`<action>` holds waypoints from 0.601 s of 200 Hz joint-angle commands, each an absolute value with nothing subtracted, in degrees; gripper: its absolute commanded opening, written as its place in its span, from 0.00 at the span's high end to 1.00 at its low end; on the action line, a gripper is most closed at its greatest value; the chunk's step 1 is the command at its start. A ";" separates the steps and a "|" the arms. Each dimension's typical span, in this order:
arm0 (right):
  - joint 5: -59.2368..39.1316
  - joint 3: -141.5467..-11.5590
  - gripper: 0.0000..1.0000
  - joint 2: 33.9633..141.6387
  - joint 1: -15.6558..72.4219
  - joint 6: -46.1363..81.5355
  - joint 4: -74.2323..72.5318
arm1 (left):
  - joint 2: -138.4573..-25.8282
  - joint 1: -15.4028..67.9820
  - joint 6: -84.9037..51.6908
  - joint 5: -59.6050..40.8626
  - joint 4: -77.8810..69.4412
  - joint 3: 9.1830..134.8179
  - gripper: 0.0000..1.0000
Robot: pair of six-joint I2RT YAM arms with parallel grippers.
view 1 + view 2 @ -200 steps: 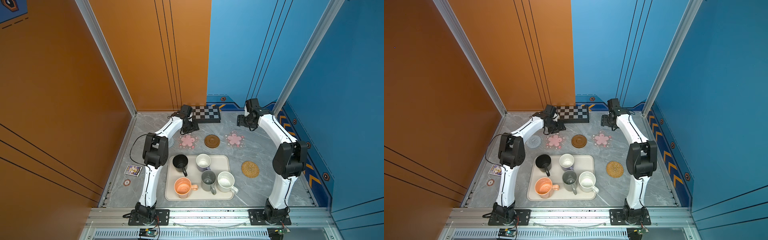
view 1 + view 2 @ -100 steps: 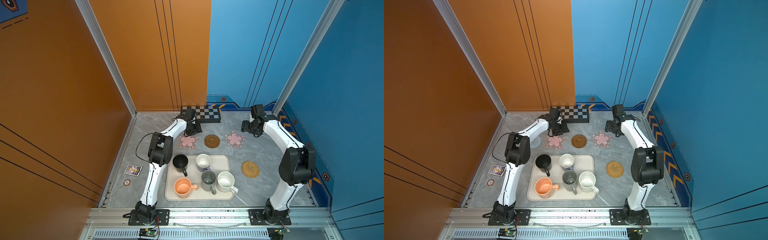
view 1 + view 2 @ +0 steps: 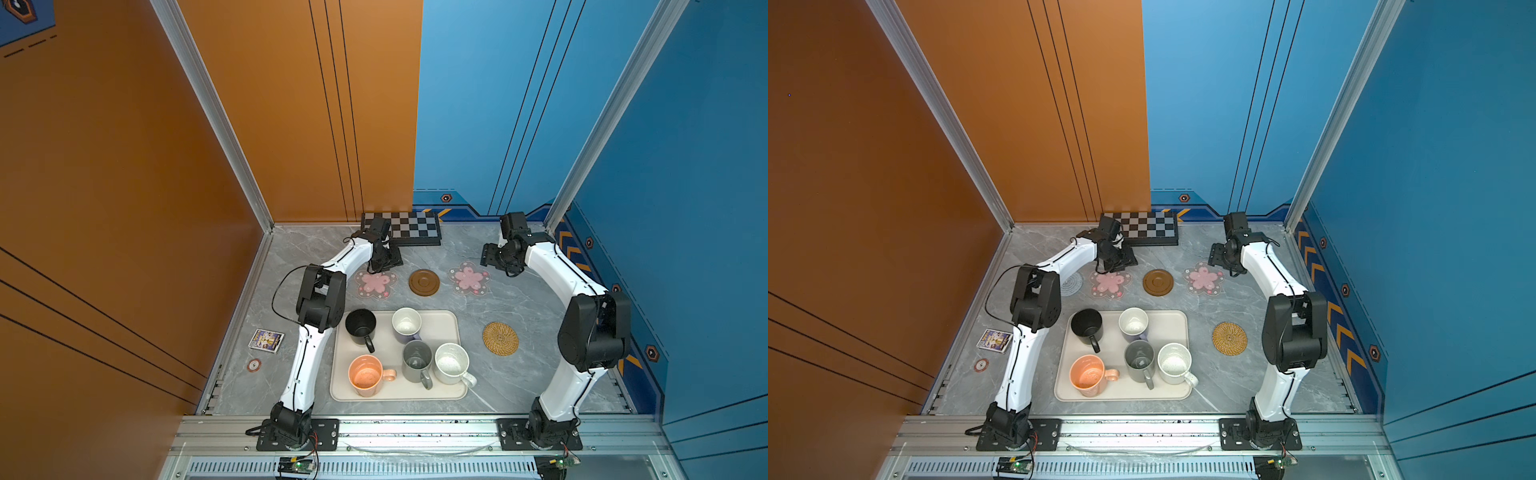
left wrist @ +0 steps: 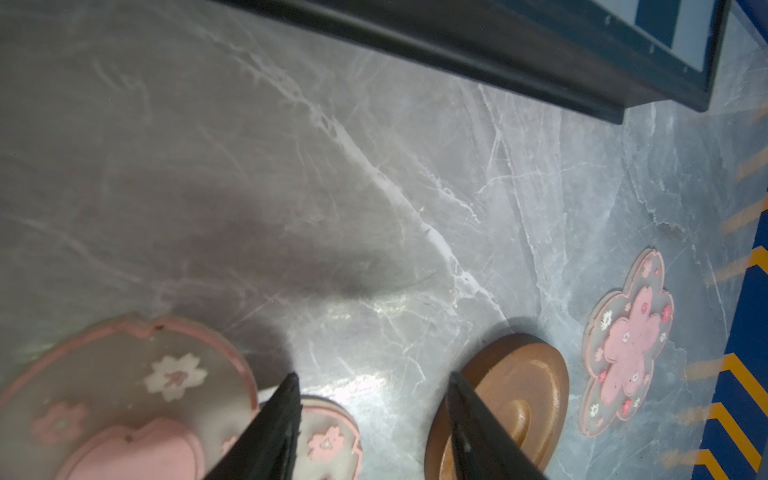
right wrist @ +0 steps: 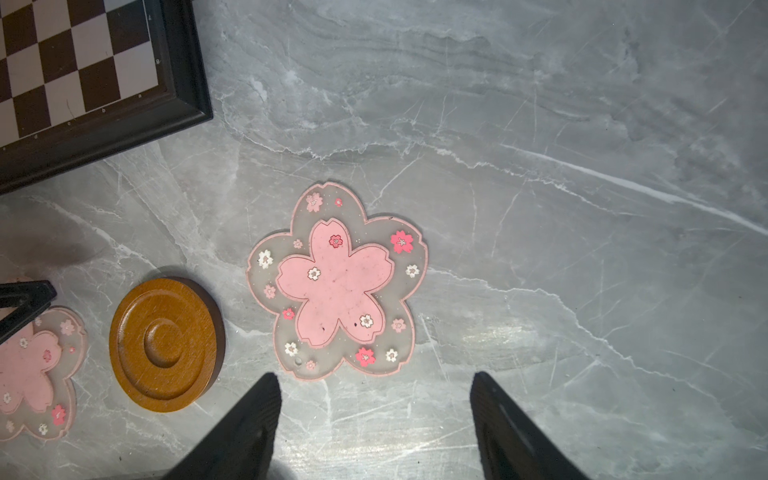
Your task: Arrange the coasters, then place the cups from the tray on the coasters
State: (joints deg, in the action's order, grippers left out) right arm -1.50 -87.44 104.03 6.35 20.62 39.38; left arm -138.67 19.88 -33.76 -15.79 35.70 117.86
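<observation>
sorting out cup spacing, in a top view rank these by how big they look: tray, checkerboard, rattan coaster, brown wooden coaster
1. tray
2. checkerboard
3. rattan coaster and brown wooden coaster: nearly alike; the rattan looks slightly larger but lies nearer the camera, so unranked.

Checkerboard (image 3: 401,227) against back wall; card (image 3: 266,340), round token (image 3: 254,365) at left.

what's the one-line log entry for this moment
left gripper: open, empty, by left pink coaster | right gripper: open, empty, by right pink coaster | cups: all five on tray
</observation>
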 commanded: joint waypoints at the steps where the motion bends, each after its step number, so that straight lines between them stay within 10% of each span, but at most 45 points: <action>1: -2.19 -86.84 0.25 101.81 6.23 21.53 38.86 | -139.15 19.04 -34.04 -14.46 35.82 116.82 0.43; 120: -1.72 -86.38 0.25 100.16 6.19 21.53 38.91 | -136.60 18.13 -33.38 -15.56 35.88 115.48 0.43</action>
State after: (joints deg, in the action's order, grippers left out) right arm -1.52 -87.13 102.10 6.35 21.06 39.35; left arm -138.65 18.70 -34.11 -15.40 34.87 116.64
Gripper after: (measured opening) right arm 0.749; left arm 0.571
